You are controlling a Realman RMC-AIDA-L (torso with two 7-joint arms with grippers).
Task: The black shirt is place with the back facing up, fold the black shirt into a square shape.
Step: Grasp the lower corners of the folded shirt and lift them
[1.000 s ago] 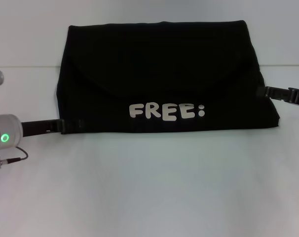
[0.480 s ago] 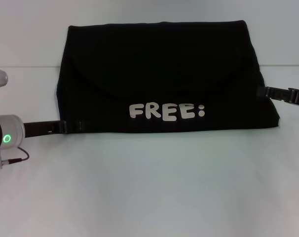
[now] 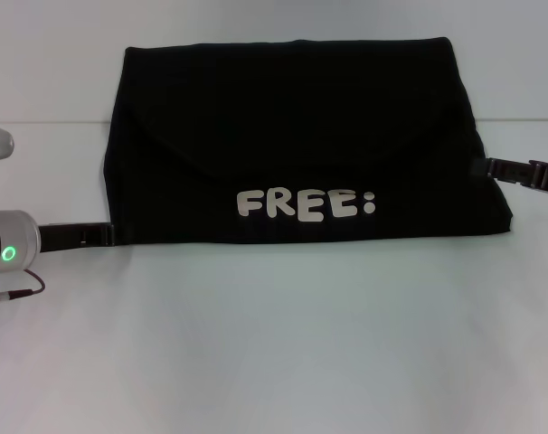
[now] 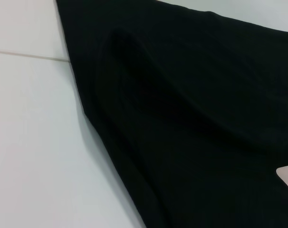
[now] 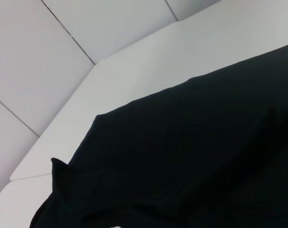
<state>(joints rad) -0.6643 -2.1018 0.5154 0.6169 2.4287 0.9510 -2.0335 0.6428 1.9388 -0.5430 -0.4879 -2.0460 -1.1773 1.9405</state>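
The black shirt (image 3: 292,136) lies flat on the white table (image 3: 274,344), folded into a wide rectangle. Its white FREE print (image 3: 303,204) faces up near the front edge. My left gripper (image 3: 107,236) lies low at the shirt's front left corner, its tip just at the cloth's edge. At the shirt's right edge, about mid-height, sits my right gripper (image 3: 493,167), held well above the cloth. The left wrist view shows the black shirt (image 4: 191,118) with a curved fold and a bit of the print (image 4: 287,176). Most of the right wrist view is filled by the black shirt (image 5: 191,156).
White table surface stretches in front of the shirt and to both sides. A seam line in the table (image 3: 48,122) runs behind the shirt's left side. White wall panels (image 5: 49,57) stand beyond the table's far edge.
My left gripper has closed a bit, staying at about the same spot at the shirt's front left corner. The right gripper and the shirt have not moved.
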